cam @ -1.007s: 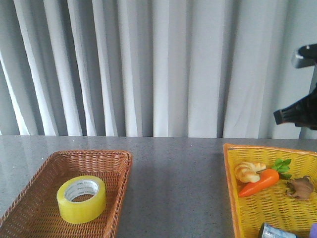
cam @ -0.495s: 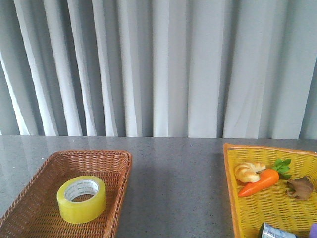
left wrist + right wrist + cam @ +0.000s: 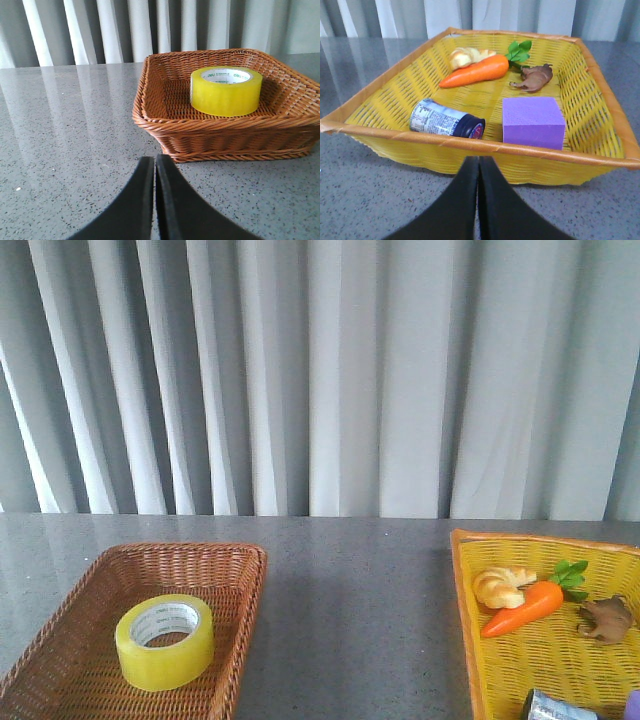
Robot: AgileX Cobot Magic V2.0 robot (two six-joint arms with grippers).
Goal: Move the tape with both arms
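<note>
The yellow tape roll [image 3: 165,641] with a white printed core lies flat in the brown wicker basket [image 3: 245,562] at the table's left; it also shows in the left wrist view [image 3: 226,91], inside that basket [image 3: 160,112]. My left gripper [image 3: 154,162] is shut and empty, low over the grey table just short of the brown basket. My right gripper [image 3: 479,162] is shut and empty, just outside the near rim of the yellow basket [image 3: 470,144]. Neither arm shows in the front view.
The yellow basket [image 3: 463,590] at the right holds a carrot [image 3: 475,71], a bread piece [image 3: 461,56], a brown animal toy [image 3: 535,78], a purple block [image 3: 532,121] and a lying can [image 3: 445,119]. Grey curtains hang behind the table.
A black arm part seen at the right edge of the front view earlier has left that view. The tape and baskets have not moved.
</note>
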